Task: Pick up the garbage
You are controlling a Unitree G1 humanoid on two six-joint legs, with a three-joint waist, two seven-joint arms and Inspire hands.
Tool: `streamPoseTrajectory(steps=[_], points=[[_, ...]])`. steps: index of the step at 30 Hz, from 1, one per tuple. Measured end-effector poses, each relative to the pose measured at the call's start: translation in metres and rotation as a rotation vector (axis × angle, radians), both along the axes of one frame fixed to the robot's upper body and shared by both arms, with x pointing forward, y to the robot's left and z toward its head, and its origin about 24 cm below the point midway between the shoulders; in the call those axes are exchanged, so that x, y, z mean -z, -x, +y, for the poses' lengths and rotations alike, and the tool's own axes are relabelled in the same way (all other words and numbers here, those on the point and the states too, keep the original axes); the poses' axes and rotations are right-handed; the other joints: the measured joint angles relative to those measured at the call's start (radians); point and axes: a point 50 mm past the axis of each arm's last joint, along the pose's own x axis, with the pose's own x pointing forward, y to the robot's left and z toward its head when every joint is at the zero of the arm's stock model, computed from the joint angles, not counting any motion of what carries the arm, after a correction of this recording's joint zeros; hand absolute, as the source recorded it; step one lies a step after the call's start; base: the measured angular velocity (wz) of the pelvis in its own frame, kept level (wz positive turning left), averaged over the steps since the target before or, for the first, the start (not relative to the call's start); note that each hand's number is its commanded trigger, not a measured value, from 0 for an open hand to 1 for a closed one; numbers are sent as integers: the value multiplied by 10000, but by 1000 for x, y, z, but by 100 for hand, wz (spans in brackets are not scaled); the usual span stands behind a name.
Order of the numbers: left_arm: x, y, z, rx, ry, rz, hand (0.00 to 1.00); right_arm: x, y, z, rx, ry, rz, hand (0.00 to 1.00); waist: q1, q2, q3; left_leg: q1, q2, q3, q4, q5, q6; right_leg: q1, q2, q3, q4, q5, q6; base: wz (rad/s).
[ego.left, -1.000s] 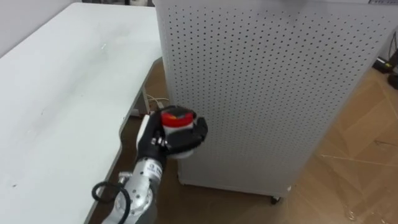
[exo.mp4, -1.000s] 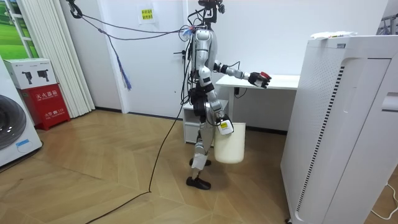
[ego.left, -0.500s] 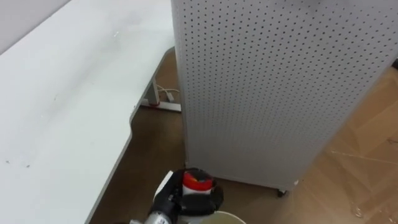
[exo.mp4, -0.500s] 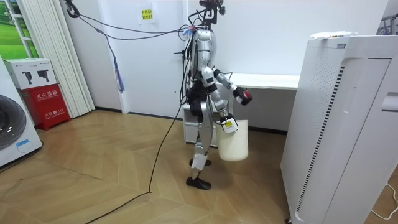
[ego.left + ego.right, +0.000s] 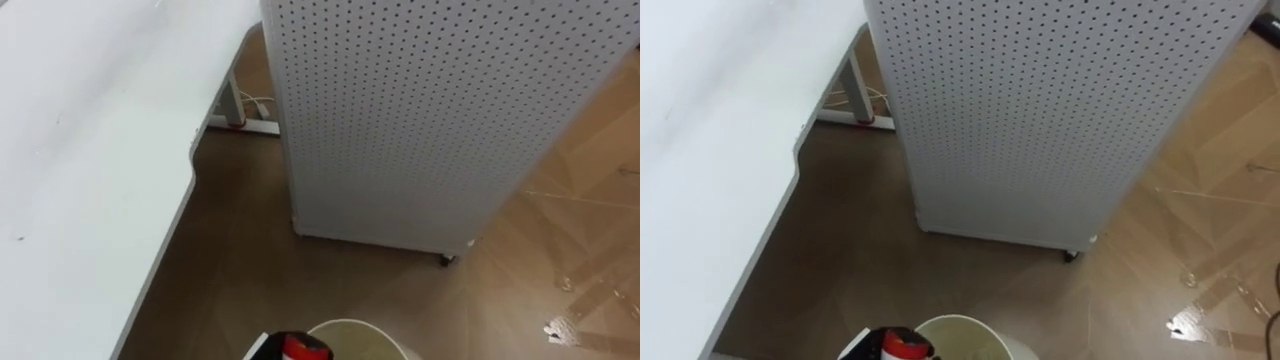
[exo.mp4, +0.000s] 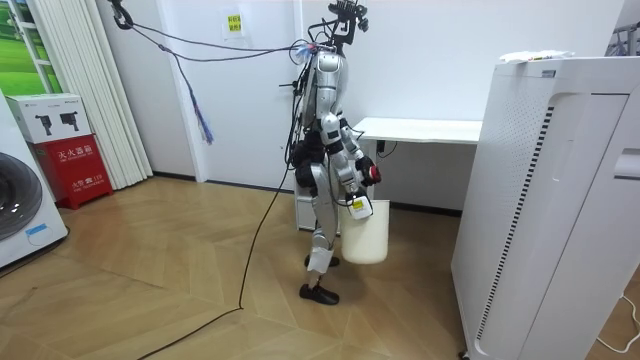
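Lower frame edge: left hand (image 5: 259,346) grasping red-capped round garbage item (image 5: 303,348) at rim of cream plastic bucket (image 5: 355,326); right hand (image 6: 357,206) at bucket, grasp cannot be told.

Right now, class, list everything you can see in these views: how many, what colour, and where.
table: one, white, on the robot's left
perforated cabinet: one, white, on the floor ahead, right of the table
bin: one, cream-white, directly below the head camera, hanging off the floor at the robot's side
red-and-white object: one, at the bin's rim
washing machine: one, white, at the room view's left edge
red box: one, beside the washing machine
white box: one, on top of the red box
curtain: one, white, behind the boxes
floor: brown wood
left hand: holds the red-and-white object over the bin
right hand: low, at the bin's top
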Motion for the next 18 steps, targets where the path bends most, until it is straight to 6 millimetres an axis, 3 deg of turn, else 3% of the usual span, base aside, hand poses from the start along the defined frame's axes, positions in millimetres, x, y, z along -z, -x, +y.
streamPoseTrajectory(steps=[10,18], points=[[0,-1,-9,345,132,52,0,-1,-2,4,-149,-53,-174,100,-41,-1,4,-686,-6,106,348,9,28,-757,-143,116,416,-63,-30,-1],[-2,-2,-21,1080,70,-230,0,-1,-3,5,-178,-86,-283,100,-160,15,9,-652,-1,121,351,9,28,-761,-105,184,409,-64,-33,0]])
